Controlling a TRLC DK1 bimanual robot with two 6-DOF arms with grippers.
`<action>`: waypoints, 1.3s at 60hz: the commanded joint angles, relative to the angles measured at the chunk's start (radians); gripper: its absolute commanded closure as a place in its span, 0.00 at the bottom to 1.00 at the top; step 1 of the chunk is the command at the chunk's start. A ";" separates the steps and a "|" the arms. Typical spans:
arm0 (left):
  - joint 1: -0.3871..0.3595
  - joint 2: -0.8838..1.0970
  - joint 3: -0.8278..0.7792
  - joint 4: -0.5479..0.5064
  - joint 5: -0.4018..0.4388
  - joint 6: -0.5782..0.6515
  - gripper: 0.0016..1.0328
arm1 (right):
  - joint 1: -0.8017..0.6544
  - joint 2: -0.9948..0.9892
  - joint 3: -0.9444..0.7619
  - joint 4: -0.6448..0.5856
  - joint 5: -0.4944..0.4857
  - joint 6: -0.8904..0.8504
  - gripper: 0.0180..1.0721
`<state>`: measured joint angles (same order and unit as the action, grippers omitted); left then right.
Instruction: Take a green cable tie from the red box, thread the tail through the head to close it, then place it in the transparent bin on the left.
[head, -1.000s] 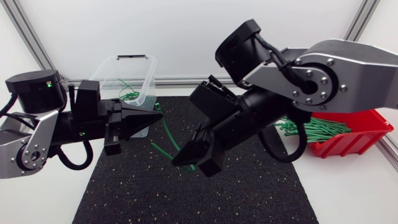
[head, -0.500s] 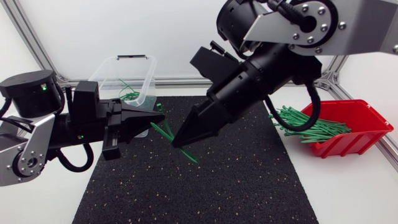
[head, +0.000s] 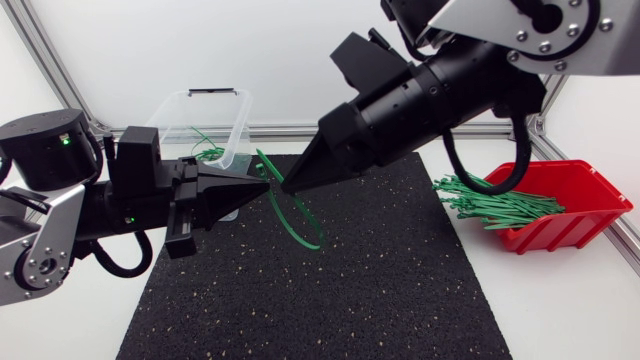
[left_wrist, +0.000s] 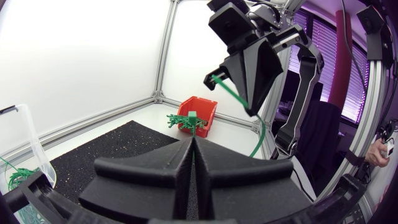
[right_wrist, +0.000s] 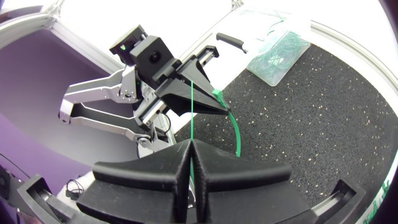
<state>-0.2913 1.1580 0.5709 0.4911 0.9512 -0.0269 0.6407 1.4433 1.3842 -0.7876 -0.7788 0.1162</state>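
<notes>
A green cable tie (head: 283, 224) hangs as a loop over the black mat, held at both ends. My left gripper (head: 262, 184) is shut on its head end; in the left wrist view the tie's head (left_wrist: 193, 118) pokes out above the fingertips. My right gripper (head: 288, 187) comes down from the right, tip to tip with the left, shut on the thin tail (right_wrist: 191, 112). In the left wrist view the right gripper (left_wrist: 249, 109) hangs ahead with the tie (left_wrist: 231, 91) in it. The transparent bin (head: 236, 108) stands behind the left gripper. The red box (head: 570, 190) is at the right.
A black speckled mat (head: 380, 290) covers the middle of the table. Several looped green ties (head: 205, 150) lie in the transparent bin. A bundle of green ties (head: 490, 207) spills over the red box's left rim. Aluminium frame rails (head: 290, 130) run along the back.
My right arm has risen and swung back, bringing the tail up through the air to the left gripper's tip. The tie now forms a hanging loop. The left arm has barely moved.
</notes>
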 joint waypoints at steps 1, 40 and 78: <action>-0.009 -0.015 0.004 0.010 -0.005 -0.021 0.97 | 0.019 -0.043 -0.028 0.010 0.012 0.125 0.95; 0.024 0.046 0.087 0.010 0.103 -0.317 0.97 | 0.085 -0.043 -0.024 -0.015 0.038 0.474 0.95; 0.044 0.068 0.092 0.010 0.218 -0.373 0.97 | 0.108 -0.150 -0.146 0.197 0.116 0.928 0.95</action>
<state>-0.2558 1.2118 0.6342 0.4911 1.1481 -0.3717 0.7517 1.3010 1.2667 -0.5964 -0.6514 0.9623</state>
